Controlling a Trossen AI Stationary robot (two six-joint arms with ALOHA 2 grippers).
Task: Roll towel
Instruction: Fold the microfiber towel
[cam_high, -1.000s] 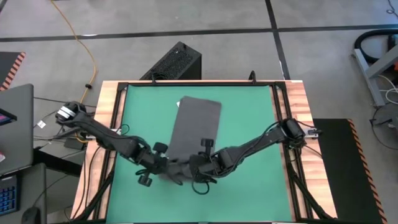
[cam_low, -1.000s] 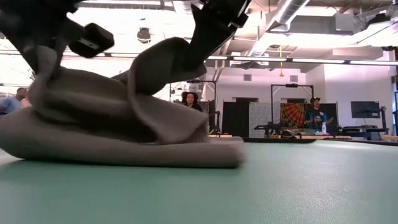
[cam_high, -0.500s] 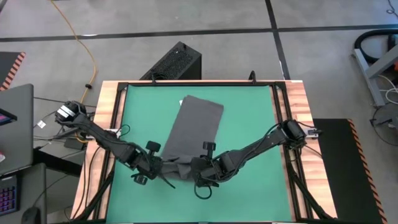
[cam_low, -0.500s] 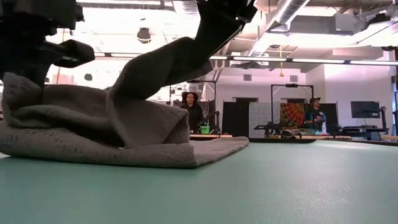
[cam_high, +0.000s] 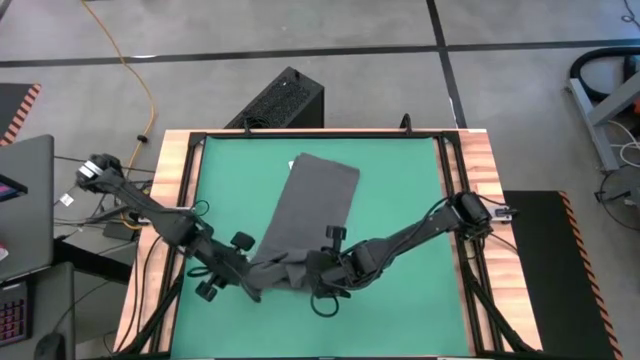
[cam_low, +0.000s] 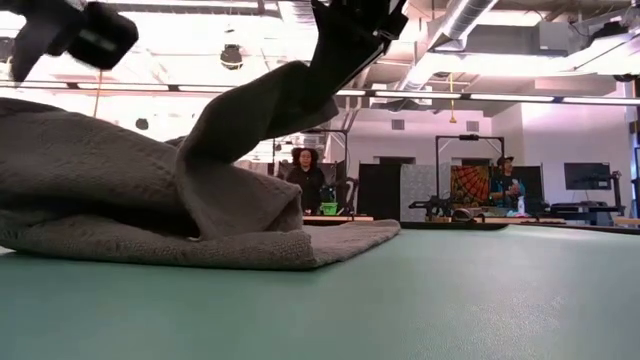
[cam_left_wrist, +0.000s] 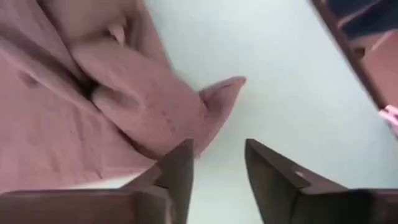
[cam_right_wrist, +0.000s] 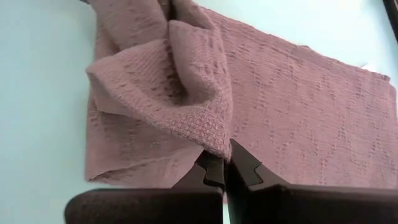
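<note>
Left pincer had just spread and dropped its corner; right pincer still pinched the towel; rolling stayed barely begun.

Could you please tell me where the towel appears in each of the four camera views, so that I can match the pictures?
High view: the towel lies slanted mid-mat, near end bunched.
Low view: the towel fills the left, a fold pulled upward.
Left wrist view: the towel is beyond the open left hand.
Right wrist view: the towel is pinched by the right hand.
Shared landmark: the green mat.
</note>
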